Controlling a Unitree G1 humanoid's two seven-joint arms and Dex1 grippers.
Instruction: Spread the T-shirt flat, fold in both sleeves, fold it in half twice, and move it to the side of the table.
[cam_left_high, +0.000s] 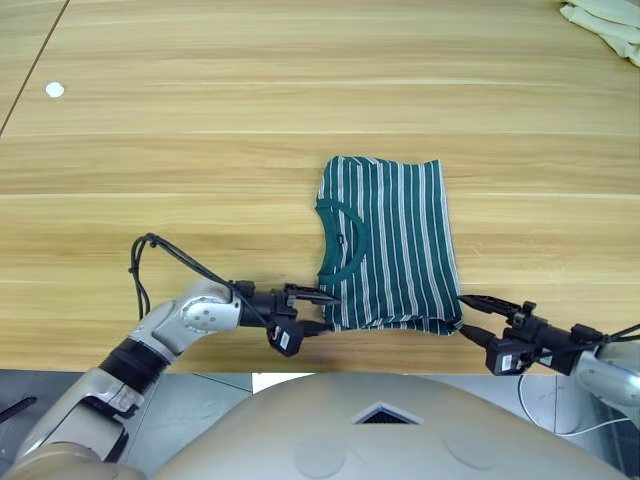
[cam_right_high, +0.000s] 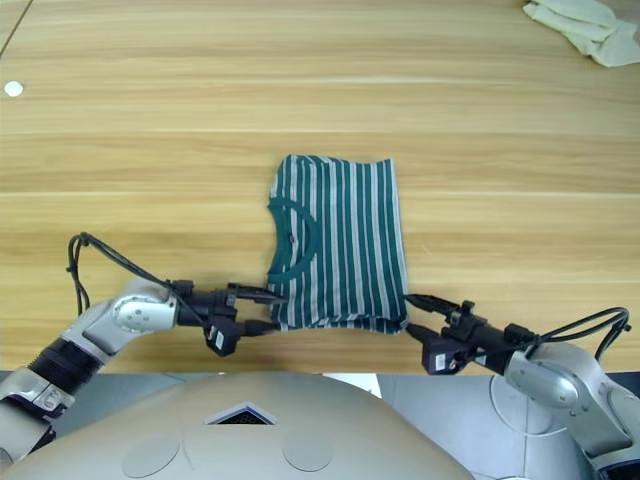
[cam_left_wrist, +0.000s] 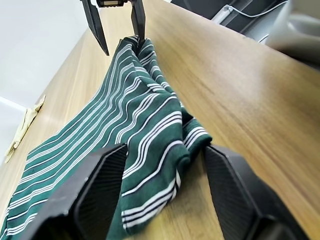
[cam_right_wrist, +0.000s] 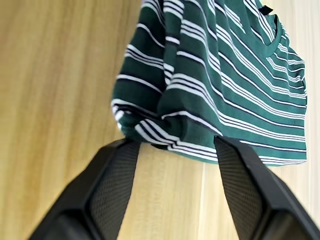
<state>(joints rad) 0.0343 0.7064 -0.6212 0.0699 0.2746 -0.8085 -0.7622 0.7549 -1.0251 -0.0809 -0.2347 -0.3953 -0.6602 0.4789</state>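
Observation:
A dark green T-shirt (cam_left_high: 388, 240) with white stripes lies folded into a narrow rectangle on the wooden table (cam_left_high: 200, 150), close to the front edge, neckline toward my left. My left gripper (cam_left_high: 328, 311) is open at the shirt's near left corner. In the left wrist view its fingers (cam_left_wrist: 100, 190) straddle the bunched shoulder corner. My right gripper (cam_left_high: 463, 313) is open at the near right corner. In the right wrist view the layered corner (cam_right_wrist: 165, 120) sits just past its fingertips (cam_right_wrist: 120, 170). The right gripper (cam_left_wrist: 124, 45) also appears far off in the left wrist view.
A cream cloth (cam_left_high: 605, 22) lies at the table's far right corner. A small white disc (cam_left_high: 55, 90) sits at the far left. The table's front edge (cam_left_high: 200, 368) runs just nearer to me than both grippers. A black cable (cam_left_high: 150, 250) loops above my left forearm.

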